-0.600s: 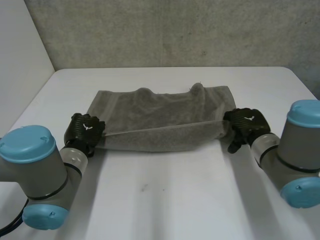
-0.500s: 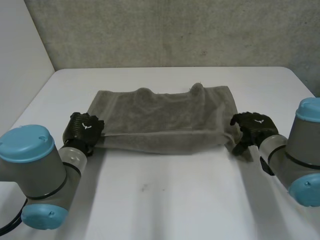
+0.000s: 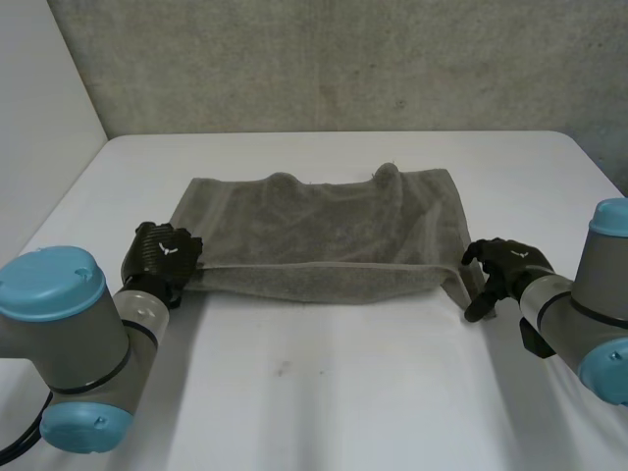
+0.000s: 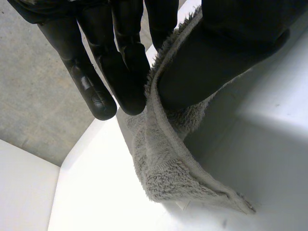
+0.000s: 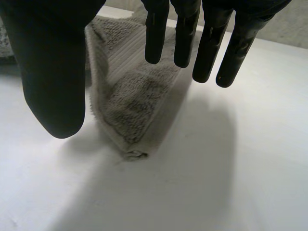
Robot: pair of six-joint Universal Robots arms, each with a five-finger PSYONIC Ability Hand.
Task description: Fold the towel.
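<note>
A grey towel (image 3: 314,231) lies across the middle of the white table (image 3: 324,392), doubled over with its fold along the near side. My left hand (image 3: 162,255) sits at the towel's near left corner. In the left wrist view the thumb (image 4: 216,53) and fingers (image 4: 120,62) pinch the towel's edge (image 4: 163,159), which hangs from them down to the table. My right hand (image 3: 502,265) is just off the near right corner, open and apart from the cloth. Under its straight fingers (image 5: 211,43) the towel's corner (image 5: 130,101) rests on the table.
A grey wall (image 3: 343,59) rises behind the table's far edge and a white wall (image 3: 39,118) stands at the left. Bare tabletop stretches between the towel and the near edge.
My right hand has let go of the near right corner and drawn back to the right. The stretched near edge has sunk to the table. The left hand has barely moved.
</note>
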